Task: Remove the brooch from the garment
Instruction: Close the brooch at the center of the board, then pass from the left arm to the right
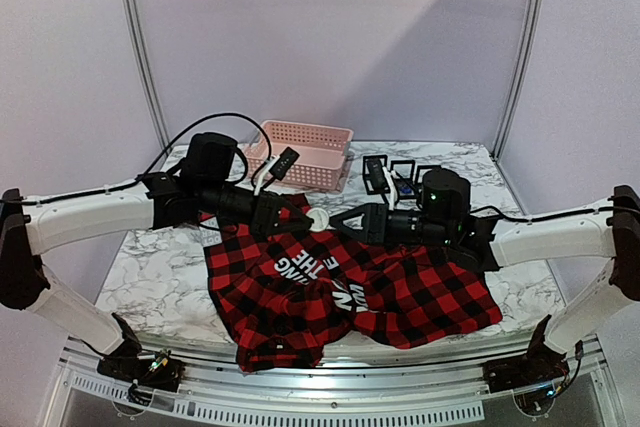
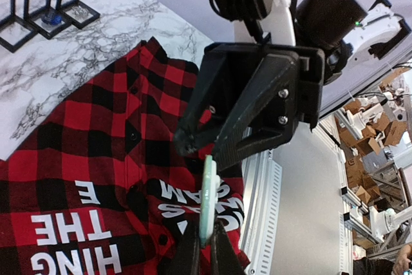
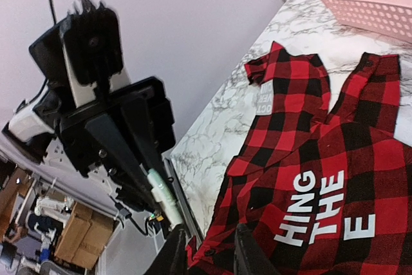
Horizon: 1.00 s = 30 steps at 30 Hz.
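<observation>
While the left gripper [image 2: 206, 256] is clamped on the brooch [image 2: 209, 191], a pale disc seen edge-on, the right gripper [image 3: 209, 257] faces it with fingers parted and nothing between them. The brooch sits in the air between the two claws, above the upper edge of the garment [image 1: 400, 292], which lies spread on the table [image 1: 150, 267]. Cannot tell whether the pin is fully free of the cloth. My judgement for doing this step well: hold the left grip firm and close the right claw on the disc before the left lets go. Then lift slowly, watching for plaid rising with it. A pink basket [image 1: 310, 152] stands just behind, a likely drop spot.
</observation>
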{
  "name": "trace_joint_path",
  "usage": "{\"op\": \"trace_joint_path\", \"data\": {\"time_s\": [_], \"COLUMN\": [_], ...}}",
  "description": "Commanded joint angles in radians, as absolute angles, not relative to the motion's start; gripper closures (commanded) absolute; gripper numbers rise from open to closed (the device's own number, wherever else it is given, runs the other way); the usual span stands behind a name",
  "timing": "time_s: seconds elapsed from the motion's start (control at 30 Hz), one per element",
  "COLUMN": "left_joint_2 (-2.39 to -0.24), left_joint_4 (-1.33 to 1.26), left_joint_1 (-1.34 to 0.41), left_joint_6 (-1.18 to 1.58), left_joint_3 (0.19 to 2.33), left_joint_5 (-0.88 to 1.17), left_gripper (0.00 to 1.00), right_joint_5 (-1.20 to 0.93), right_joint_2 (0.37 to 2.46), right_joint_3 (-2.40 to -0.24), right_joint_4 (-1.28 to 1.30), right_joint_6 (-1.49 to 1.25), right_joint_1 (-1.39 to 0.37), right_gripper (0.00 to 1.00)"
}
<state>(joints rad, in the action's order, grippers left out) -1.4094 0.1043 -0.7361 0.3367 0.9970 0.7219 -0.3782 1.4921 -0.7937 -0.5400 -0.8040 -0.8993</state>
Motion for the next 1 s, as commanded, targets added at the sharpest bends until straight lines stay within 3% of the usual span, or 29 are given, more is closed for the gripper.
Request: {"op": "trace_joint_path", "data": {"time_s": [0.0,0.17,0.67,0.97], "left_joint_2": [-1.419,-1.422,-1.400,-1.406], "left_joint_4": [0.150,0.150,0.043,0.040], "left_joint_1": [-0.727,-0.725,-0.732,-0.746], "left_joint_6": [0.318,0.319,0.354,0.353], "left_joint_3": [1.009,1.012,0.983,0.983], "left_joint_5": [0.727,0.732,0.866,0.884], "left_gripper": [1.00,1.00,1.00,1.00], "right_joint_5": [-0.434,-0.453,-0.582,-0.607], "right_joint_2": [1.450,1.420,1.443,1.477], "right_joint_3": [-0.779,-0.776,-0.794,-0.816], "right_joint_4": [-0.565,-0.558,-0.545,-0.565], "right_joint_6": [-0.713,-0.673,-0.678,-0.681], "right_joint_1": [-0.897,-0.897,-0.867,-0.866], "right_gripper": [0.70,0.64,0.63,0.73]}}
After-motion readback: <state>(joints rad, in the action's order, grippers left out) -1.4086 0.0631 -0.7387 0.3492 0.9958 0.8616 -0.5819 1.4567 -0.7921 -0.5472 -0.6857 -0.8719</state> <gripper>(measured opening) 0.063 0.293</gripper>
